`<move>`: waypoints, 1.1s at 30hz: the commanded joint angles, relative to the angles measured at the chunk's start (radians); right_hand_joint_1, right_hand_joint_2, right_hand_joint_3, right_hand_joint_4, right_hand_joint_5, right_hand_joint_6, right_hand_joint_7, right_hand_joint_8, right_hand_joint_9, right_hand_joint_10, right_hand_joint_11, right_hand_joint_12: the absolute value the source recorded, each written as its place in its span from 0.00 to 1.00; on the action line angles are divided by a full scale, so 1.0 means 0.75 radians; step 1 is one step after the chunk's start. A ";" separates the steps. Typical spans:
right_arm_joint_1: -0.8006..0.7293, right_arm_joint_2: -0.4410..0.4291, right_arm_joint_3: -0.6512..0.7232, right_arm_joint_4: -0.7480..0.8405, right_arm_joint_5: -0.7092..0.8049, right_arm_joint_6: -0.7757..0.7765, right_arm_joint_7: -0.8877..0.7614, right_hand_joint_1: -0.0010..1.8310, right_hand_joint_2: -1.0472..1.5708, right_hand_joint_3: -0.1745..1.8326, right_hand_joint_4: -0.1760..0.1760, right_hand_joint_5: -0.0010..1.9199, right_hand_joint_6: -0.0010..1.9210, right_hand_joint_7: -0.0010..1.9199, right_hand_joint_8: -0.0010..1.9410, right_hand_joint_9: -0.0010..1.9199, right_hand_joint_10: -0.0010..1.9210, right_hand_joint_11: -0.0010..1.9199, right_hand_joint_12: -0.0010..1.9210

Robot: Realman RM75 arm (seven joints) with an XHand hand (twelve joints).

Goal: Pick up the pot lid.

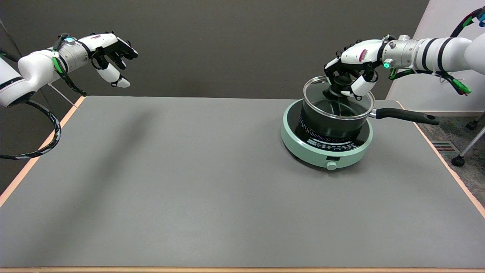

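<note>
We find one pot lid (338,99), glass with a metal rim, lying over the mouth of a black pot (333,121) at the table's far right. It looks tilted, the far-left rim higher than the near-right rim; whether that edge is clear of the pot we cannot tell. The lid carries one black knob (341,84) at its centre.

The right hand (352,74) reaches in from the right and sits over the knob, fingers (362,86) curled around it from above. The knob is largely hidden behind those fingers, so we cannot make out every contact, but we read the hand as grasping the knob. The glass shows reflections, and the pot's contents are not legible through it.

The pot has one long black handle (407,115) pointing right, past the table's edge. The pot stands on one round, pale green cooktop (322,146) with a single dial (332,165) at its near side; the markings on its black top plate are too small to read.

The cooktop rests on one grey table (189,182) with a light wooden border. The lower corners are cut off by the frame.

We count two arms. The left hand (110,57) hangs in the air at upper left, well apart from the pot, holding nothing. Both arms are cut off at the picture edges.
</note>
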 commanded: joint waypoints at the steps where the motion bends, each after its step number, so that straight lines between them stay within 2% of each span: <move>1: 0.009 0.017 0.043 0.022 0.059 -0.021 0.001 0.73 0.72 0.49 1.00 0.23 0.84 0.41 0.81 0.38 0.89 0.28 0.93; 25: 0.008 0.072 0.095 0.083 0.088 -0.040 0.001 0.73 0.72 0.50 1.00 0.23 0.86 0.41 0.82 0.38 0.91 0.29 0.92; 33: 0.002 0.095 0.192 0.216 0.103 -0.215 0.003 0.73 0.72 0.50 1.00 0.23 0.87 0.41 0.82 0.38 0.91 0.29 0.92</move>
